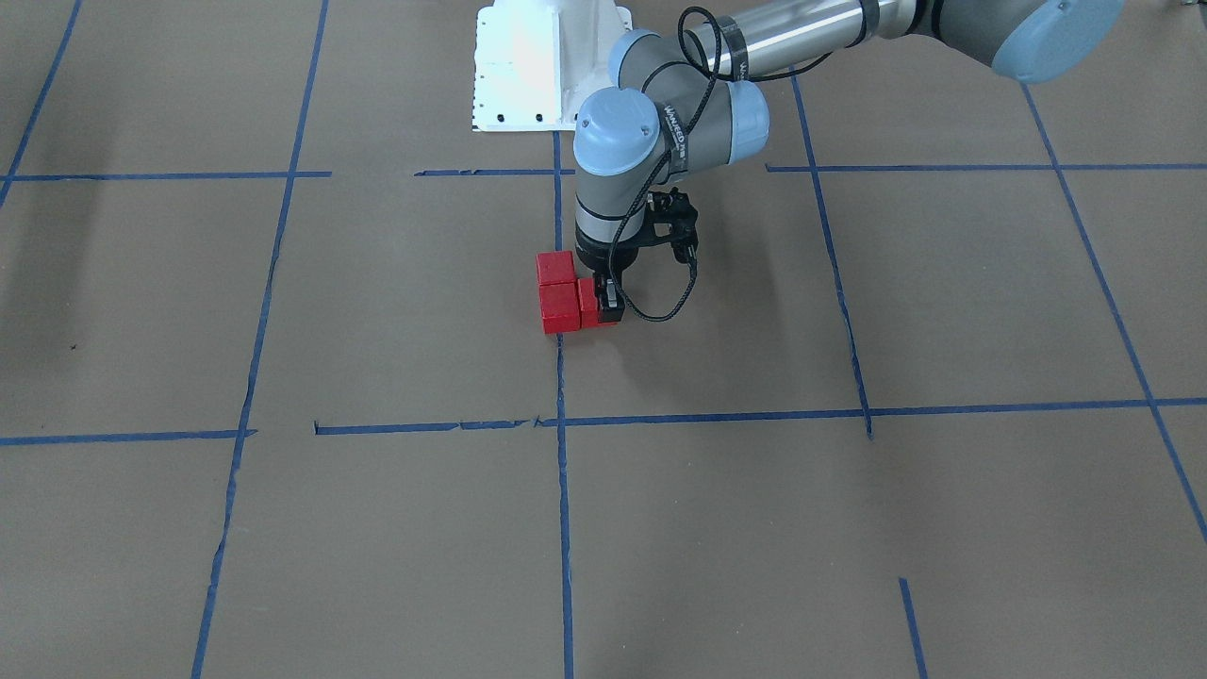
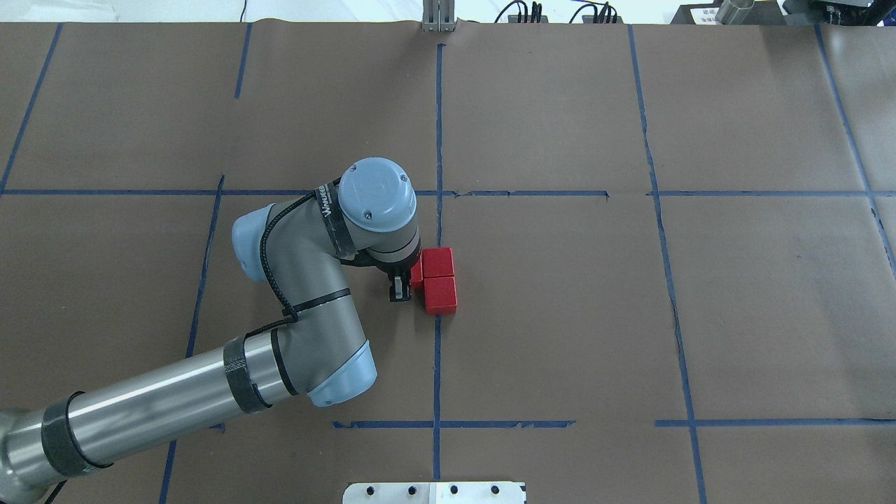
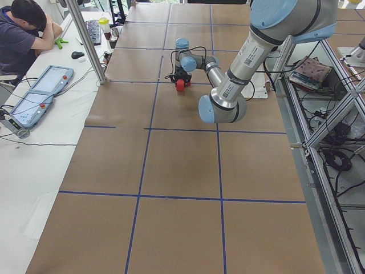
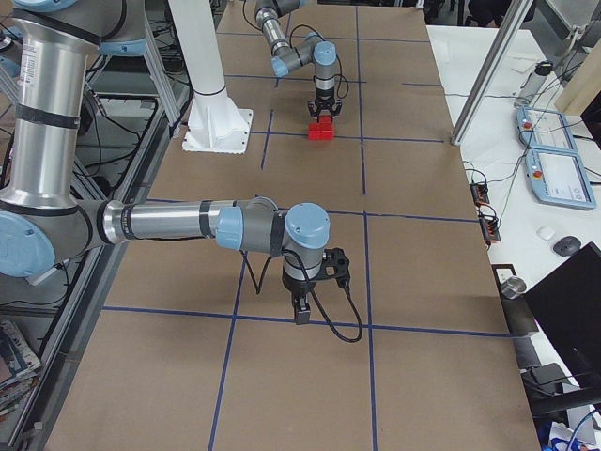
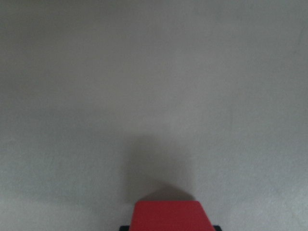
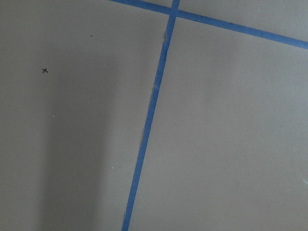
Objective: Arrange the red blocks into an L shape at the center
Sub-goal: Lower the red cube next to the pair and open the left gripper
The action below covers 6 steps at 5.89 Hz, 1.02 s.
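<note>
The left hand [image 1: 600, 304] appears clamped on one small matte red cube [image 1: 587, 300]. It holds the cube against the end of two matching plain-faced red cubes [image 1: 559, 308] lined along the blue tape line [image 1: 562, 471] at the centre of the brown paper tabletop [image 1: 396, 311], likely to complete the L. Whether the right hand [image 4: 302, 308] is apart or together cannot be told.
</note>
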Each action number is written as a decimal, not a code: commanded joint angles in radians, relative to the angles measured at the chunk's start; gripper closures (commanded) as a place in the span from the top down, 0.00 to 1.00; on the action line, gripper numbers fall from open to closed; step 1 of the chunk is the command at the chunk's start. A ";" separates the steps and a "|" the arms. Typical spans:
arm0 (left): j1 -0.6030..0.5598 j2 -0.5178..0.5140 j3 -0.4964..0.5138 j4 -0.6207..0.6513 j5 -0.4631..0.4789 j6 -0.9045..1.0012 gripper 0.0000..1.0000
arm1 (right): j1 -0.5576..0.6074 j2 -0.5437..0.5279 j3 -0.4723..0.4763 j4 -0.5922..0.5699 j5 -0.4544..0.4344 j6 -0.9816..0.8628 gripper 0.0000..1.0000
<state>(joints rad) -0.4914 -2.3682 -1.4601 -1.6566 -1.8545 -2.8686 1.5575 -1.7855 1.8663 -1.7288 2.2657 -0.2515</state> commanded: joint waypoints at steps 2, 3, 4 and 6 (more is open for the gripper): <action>0.007 0.001 0.000 0.001 0.000 0.006 1.00 | -0.001 0.000 -0.001 0.000 0.000 0.001 0.99; 0.005 0.001 0.000 0.004 0.000 0.008 1.00 | -0.001 0.000 -0.001 0.000 0.000 0.001 0.99; 0.004 0.001 -0.003 0.007 -0.002 0.008 1.00 | -0.001 0.000 -0.001 0.000 0.000 0.003 0.99; -0.028 0.054 -0.099 0.024 -0.076 0.017 1.00 | -0.001 0.000 -0.001 0.000 0.000 0.005 0.99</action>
<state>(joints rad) -0.5029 -2.3488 -1.5062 -1.6397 -1.8910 -2.8559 1.5576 -1.7855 1.8653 -1.7288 2.2657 -0.2482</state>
